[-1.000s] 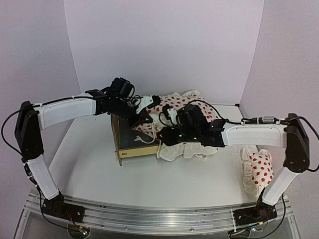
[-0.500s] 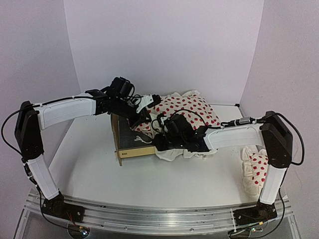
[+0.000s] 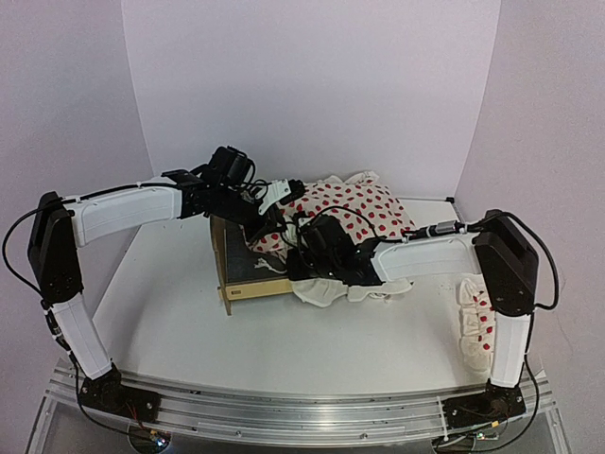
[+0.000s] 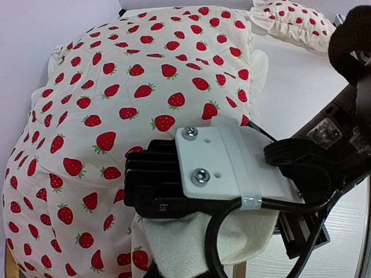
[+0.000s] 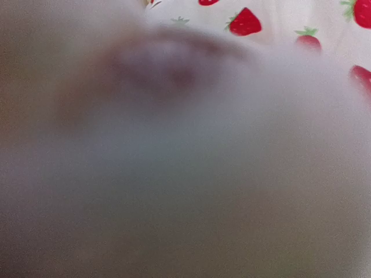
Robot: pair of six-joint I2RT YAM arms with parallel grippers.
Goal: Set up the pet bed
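Note:
The pet bed (image 3: 248, 289) is a light plywood frame with a dark base, left of the table's middle. A white duvet (image 3: 364, 203) with red strawberries lies over the bed's right side and trails to the right. My left gripper (image 3: 271, 225) is at the bed's back edge, shut on a fold of the duvet (image 4: 116, 87); its white underside bunches at the jaws. My right gripper (image 3: 301, 263) is pressed into the duvet over the bed. Cloth (image 5: 243, 20) blurs its wrist view, so its jaws are hidden.
A small strawberry pillow (image 3: 475, 322) lies at the right, partly behind the right arm's upright link, and appears again as the pillow (image 4: 290, 17) beyond the duvet. The right arm's wrist block (image 4: 220, 162) sits close over the left gripper. White walls enclose the table.
The right arm has slid left across the duvet toward the bed and its elbow has moved left. The left arm has stayed still, gripping the duvet.

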